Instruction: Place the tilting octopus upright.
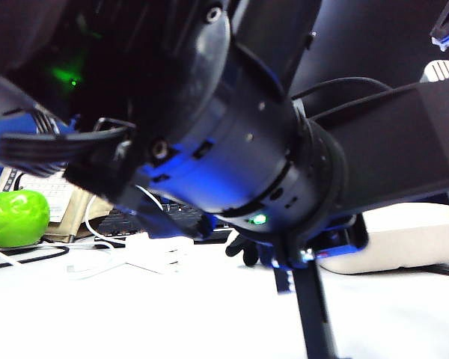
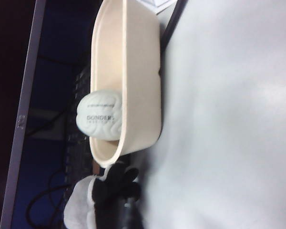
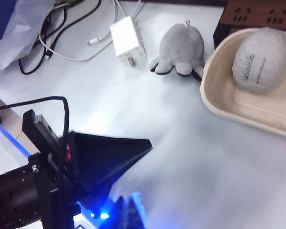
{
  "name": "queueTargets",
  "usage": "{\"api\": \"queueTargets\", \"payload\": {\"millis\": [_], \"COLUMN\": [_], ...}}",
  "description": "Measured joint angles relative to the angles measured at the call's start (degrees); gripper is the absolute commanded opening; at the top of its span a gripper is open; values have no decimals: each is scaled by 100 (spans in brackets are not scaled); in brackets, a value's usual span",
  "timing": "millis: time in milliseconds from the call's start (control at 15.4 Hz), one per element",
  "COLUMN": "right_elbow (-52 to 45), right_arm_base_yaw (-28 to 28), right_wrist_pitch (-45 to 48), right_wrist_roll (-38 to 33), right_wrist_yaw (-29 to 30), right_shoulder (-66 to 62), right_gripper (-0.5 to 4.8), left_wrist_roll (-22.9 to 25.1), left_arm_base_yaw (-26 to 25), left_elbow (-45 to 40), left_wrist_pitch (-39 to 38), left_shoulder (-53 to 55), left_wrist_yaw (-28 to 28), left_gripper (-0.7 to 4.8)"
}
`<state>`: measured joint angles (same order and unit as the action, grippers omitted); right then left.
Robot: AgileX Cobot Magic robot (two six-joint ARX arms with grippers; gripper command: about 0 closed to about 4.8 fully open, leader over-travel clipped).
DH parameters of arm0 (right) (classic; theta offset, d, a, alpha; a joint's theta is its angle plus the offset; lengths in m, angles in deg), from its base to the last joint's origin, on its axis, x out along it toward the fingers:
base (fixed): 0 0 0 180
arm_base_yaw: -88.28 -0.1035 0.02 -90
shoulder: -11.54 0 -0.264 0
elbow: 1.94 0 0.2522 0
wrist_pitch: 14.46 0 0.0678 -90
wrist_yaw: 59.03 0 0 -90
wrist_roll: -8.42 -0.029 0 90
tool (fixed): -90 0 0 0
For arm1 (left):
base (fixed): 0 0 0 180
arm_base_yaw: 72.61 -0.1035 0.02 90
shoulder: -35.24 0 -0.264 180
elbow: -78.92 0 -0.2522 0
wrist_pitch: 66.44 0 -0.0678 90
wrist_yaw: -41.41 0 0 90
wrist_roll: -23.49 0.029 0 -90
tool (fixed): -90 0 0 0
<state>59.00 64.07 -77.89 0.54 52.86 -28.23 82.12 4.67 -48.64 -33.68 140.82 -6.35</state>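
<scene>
**Operator:** While I'm looking through the right wrist camera, I'm seeing the octopus (image 3: 178, 51) lying on the white worktop (image 3: 190, 143), just beside the rim of the beige bowl (image 3: 219, 102), with the white charger (image 3: 127, 40) near its other side.

**Colleague:** How is it looking?

**Operator:** Its light-grey rounded head is leaning over, stubby tentacles are splaying toward the bottom of the view, and black is edging them underneath. In the left wrist camera the octopus (image 2: 97, 200) is showing black tentacle tips at the frame's edge, close to the left tool; I'm guessing that arm is positioned there to take hold.

**Colleague:** Are the tools gripping anything?

**Operator:** The left tool's fingers aren't showing plainly, but they're reading as pressed together; whether they're pinching the toy, I cannot tell. The right tool is also pressed together, holding nothing, hanging back over bare worktop.

**Colleague:** And the pale lump?

**Operator:** That is sitting inside the bowl, not my target.
</scene>
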Motion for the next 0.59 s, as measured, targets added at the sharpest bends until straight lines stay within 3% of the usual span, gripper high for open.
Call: {"api": "queueTargets", "payload": {"millis": [130, 390, 585], "right_elbow": [0, 0, 0], "right_arm_base_yaw": [0, 0, 0], "right_wrist_pitch": [181, 544, 568], "right_wrist_roll": [0, 0, 0], "right_wrist_yaw": [0, 0, 0], "right_shoulder": [0, 0, 0], "right_gripper": [0, 0, 0], "left_wrist_roll": [573, 1674, 2094], "left_arm_base_yaw": [0, -2, 0], "left_elbow": [0, 0, 0], "left_wrist_pitch": [105, 1515, 2096], "left_shoulder": [0, -2, -236], "left_wrist_yaw": [299, 640, 664], "left_gripper": [-5, -5, -5]}}
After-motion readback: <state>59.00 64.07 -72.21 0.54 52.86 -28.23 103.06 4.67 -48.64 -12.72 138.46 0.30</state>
